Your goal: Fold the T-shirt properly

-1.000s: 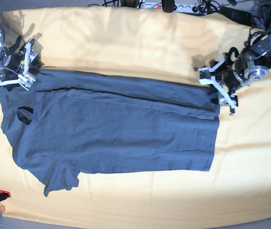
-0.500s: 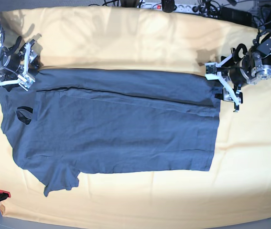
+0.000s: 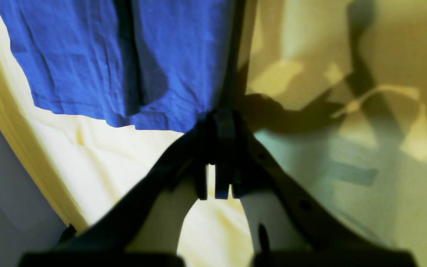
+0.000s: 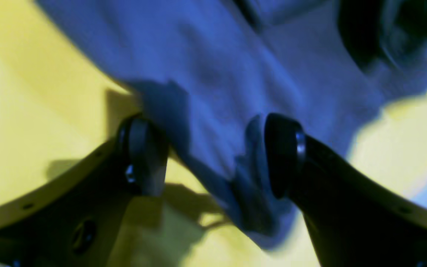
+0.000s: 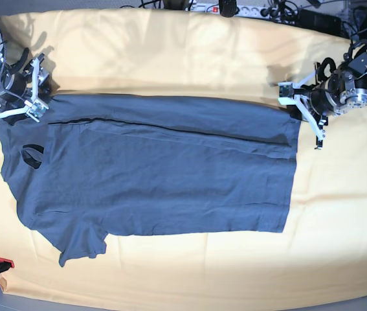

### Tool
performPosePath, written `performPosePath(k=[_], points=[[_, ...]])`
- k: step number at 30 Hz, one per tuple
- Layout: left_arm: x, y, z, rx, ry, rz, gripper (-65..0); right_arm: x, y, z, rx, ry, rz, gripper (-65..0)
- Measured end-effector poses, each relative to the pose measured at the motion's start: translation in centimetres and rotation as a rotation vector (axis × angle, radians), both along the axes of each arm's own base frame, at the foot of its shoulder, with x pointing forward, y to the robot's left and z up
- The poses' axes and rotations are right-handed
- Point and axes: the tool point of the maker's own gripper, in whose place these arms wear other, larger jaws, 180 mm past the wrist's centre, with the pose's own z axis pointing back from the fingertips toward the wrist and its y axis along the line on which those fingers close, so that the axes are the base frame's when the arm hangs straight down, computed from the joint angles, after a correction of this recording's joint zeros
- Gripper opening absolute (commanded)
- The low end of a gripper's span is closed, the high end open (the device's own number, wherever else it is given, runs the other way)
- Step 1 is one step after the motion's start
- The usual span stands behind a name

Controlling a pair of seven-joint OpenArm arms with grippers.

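Observation:
The dark slate-blue T-shirt (image 5: 157,175) lies flat on the yellow-orange cloth (image 5: 170,52), neck to the left, hem to the right, its far side folded over in a long strip. My left gripper (image 5: 303,115) is closed on the hem's far right corner. In the left wrist view its fingertips (image 3: 219,122) are shut at the edge of the T-shirt (image 3: 87,55), and I see no cloth lifted. My right gripper (image 5: 26,97) sits at the far left shoulder. It is open (image 4: 213,159), with a ridge of the T-shirt (image 4: 217,74) between its fingers.
A power strip with cables (image 5: 235,8) lies along the back edge of the table. A red-tipped clamp (image 5: 0,262) sticks out at the front left corner. The cloth's edge (image 3: 20,148) drops off near the hem.
My left gripper has backed a little to the right, still at the hem corner, and its jaws have closed on it. The right gripper and the T-shirt have stayed put.

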Motion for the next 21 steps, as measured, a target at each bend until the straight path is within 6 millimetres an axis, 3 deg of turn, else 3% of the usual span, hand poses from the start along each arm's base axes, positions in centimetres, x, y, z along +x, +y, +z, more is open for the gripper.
performPosePath(k=[3, 5, 12, 14, 17, 21], points=[[0.0, 0.0, 0.0, 0.001, -0.001, 0.000, -65.0, 0.0, -4.2, 0.9, -0.187, 0.002, -0.043, -25.0], [0.2, 0.0, 0.1, 0.001, -0.015, 0.003, -65.0, 0.3, -5.2, 1.5, -0.239, -0.029, -0.060, -29.6], [0.6, 0.0, 0.4, -0.009, -0.035, 0.016, -65.0, -0.2, -2.7, 0.4, -0.093, 0.013, -0.043, -33.1], [0.6, 0.0, 0.3, -0.008, -0.034, 0.016, -65.0, -0.1, -2.6, 0.4, -0.084, 0.008, -0.041, -42.1], [0.6, 0.0, 0.4, -0.008, -0.035, 0.016, -65.0, 0.4, -3.1, 0.8, -0.119, -0.029, -0.046, -64.3], [1.0, 0.3, 0.6, 0.023, -0.067, -0.010, -65.0, 1.4, -4.8, 2.0, -0.219, -0.102, -0.074, -65.0]])
